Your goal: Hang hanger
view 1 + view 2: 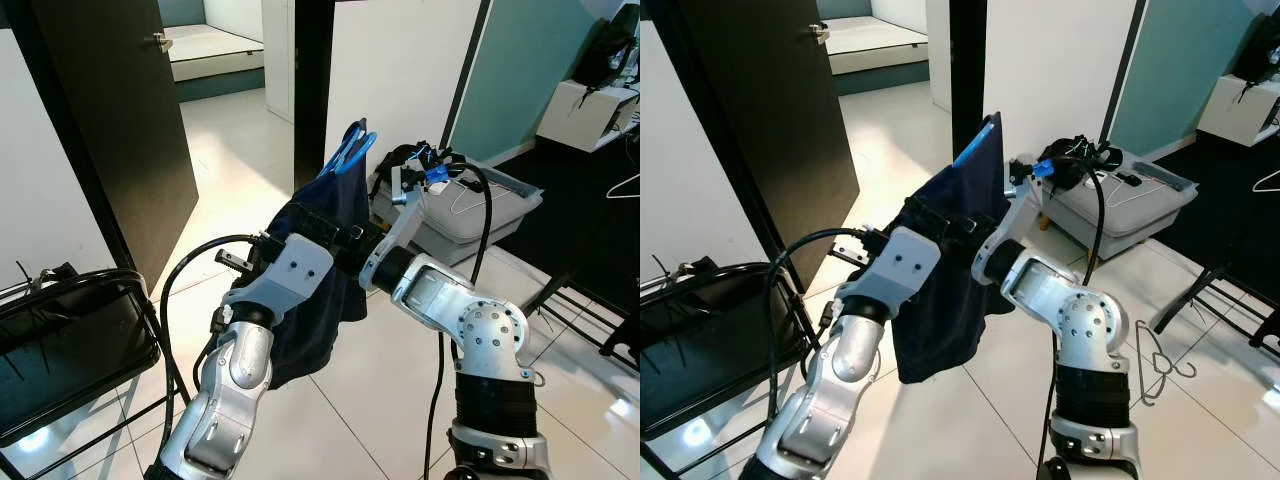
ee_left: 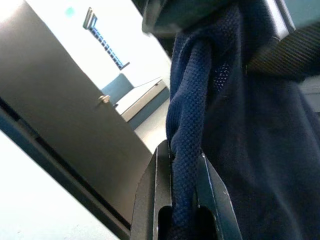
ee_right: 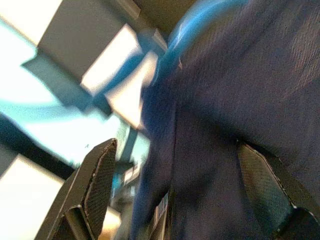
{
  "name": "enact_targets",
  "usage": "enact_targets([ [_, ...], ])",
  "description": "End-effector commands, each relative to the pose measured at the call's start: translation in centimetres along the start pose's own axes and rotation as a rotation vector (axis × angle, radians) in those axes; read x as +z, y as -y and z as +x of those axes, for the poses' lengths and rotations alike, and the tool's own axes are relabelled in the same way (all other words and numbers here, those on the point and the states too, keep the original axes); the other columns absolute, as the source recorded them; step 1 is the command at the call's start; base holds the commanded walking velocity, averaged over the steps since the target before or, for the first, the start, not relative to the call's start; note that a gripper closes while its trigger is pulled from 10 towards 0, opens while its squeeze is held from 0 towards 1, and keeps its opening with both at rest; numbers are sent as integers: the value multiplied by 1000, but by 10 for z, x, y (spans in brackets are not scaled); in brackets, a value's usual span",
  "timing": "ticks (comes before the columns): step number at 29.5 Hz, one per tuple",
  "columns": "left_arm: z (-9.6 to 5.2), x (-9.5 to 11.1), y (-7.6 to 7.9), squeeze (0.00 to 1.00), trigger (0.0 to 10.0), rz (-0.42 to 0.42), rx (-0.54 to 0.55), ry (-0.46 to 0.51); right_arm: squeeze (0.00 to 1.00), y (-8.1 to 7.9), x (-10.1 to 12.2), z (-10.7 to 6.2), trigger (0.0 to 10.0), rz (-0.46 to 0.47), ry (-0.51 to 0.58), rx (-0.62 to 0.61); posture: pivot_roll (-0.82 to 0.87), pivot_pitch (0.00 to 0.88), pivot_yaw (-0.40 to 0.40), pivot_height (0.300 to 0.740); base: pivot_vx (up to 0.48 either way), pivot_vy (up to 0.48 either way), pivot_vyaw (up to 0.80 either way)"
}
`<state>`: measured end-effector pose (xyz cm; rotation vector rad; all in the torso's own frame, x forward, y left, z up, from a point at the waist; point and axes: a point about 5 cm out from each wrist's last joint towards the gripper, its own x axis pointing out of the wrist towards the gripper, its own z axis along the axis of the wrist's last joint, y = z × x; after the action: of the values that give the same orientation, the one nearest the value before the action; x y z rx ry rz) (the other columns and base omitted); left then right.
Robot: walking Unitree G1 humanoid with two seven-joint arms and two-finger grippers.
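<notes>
There were two arms, each ending in one pincer: the left pincer [image 2: 182, 165] and the right pincer [image 3: 176, 147]. One dark blue garment [image 1: 320, 300] ran between both, and one blue hanger [image 1: 350, 152] stood just above them. Two black cables were counted, one [image 1: 170, 300] beside the left pincer and one [image 1: 485, 220] beyond the right. Three wire hangers showed: one [image 1: 462, 203] on the single grey bin [image 1: 500, 215] past the right pincer, one [image 1: 625, 185] farther out, one [image 1: 1160, 365] on the floor below. One dark door [image 1: 120, 130] with one handle [image 1: 160, 41] and one black tray-topped stand lay off the left pincer's side.
</notes>
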<state>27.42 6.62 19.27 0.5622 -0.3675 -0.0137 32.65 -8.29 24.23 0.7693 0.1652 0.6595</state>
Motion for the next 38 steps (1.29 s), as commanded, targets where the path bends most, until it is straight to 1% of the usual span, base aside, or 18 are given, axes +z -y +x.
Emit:
enact_targets([
  [1, -4, 14, 7, 0, 10000, -14, -11, 54, 0, 7, 7, 5, 10000, 23, 57, -78, -2, 0, -26, 740, 0, 0, 0],
  [5, -6, 16, 10, 0, 10000, -15, -25, 62, 0, 8, 8, 7, 9647, 42, 74, -107, 0, 0, -26, 740, 0, 0, 0],
  [6, -7, 18, 12, 0, 10000, -11, -33, 69, 0, 9, 10, 10, 8863, 50, 86, -136, 0, 0, -27, 740, 0, 0, 0],
  [7, -7, 18, 12, 0, 10000, -11, -33, 69, 0, 9, 10, 10, 8863, 50, 86, -136, 0, 0, -27, 740, 0, 0, 0],
  [8, -7, 19, 13, 0, 10000, -6, -38, 75, 0, 11, 11, 12, 7098, 54, 90, -167, -1, 0, -28, 740, 0, 0, 0],
  [9, -7, 19, 14, 0, 10000, -1, -42, 77, 0, 12, 11, 13, 4784, 62, 91, -198, -4, 0, -26, 740, 0, 0, 0],
  [10, -7, 19, 14, 0, 10000, 1, -43, 78, 0, 12, 11, 14, 4784, 66, 89, -216, -4, 0, -26, 740, 0, 0, 0],
  [11, -7, 19, 15, 0, 10000, 6, -43, 76, 0, 13, 10, 14, 1216, 70, 86, -234, -5, 0, -27, 740, 0, 0, 0],
  [13, -7, 19, 15, 0, 10000, 8, -43, 75, 0, 13, 9, 15, 1216, 74, 84, -244, -5, 0, -27, 740, 0, 0, 0],
  [14, -8, 19, 15, 0, 10000, 14, -43, 71, 0, 12, 7, 15, 0, 75, 78, -265, -8, 0, -27, 740, 0, 0, 0],
  [27, -8, 15, 19, 0, 10000, 32, -58, 45, 0, 10, 4, 20, 0, 89, 65, -319, -13, 0, -27, 740, 0, 0, 0],
  [28, -7, 16, 20, 0, 10000, 4, -73, 42, 0, 10, 4, 20, 0, 86, 62, -321, -14, 0, -28, 740, 0, 0, 0],
  [29, -8, 16, 21, 1000, 10000, -94, -101, 20, 0, 10, 4, 20, 0, 78, 55, -326, -14, 0, -28, 740, 0, 0, 0],
  [32, -8, 15, 20, 1000, 10000, -133, -106, 8, 0, 11, 5, 20, 0, 75, 53, -327, -15, 0, -27, 740, 0, 0, 0],
  [35, -6, 11, 22, 1000, 10000, -453, -190, -84, 0, 14, 6, 18, 0, 44, 32, -328, -16, 0, -27, 740, 0, 0, 0],
  [36, -3, 10, 18, 1000, 10000, -645, -232, -116, 0, 19, 8, 14, 0, -3, -4, -314, -12, 0, -30, 740, 0, 0, 0],
  [37, -3, 10, 18, 1000, 10000, -645, -232, -116, 0, 19, 8, 14, 0, -3, -4, -314, -12, 0, -30, 740, 0, 0, 0],
  [38, -1, 12, 13, 1000, 10000, -808, -278, -116, 0, 23, 10, 9, 0, -51, -38, -300, -12, 0, -31, 740, 0, 0, 0],
])
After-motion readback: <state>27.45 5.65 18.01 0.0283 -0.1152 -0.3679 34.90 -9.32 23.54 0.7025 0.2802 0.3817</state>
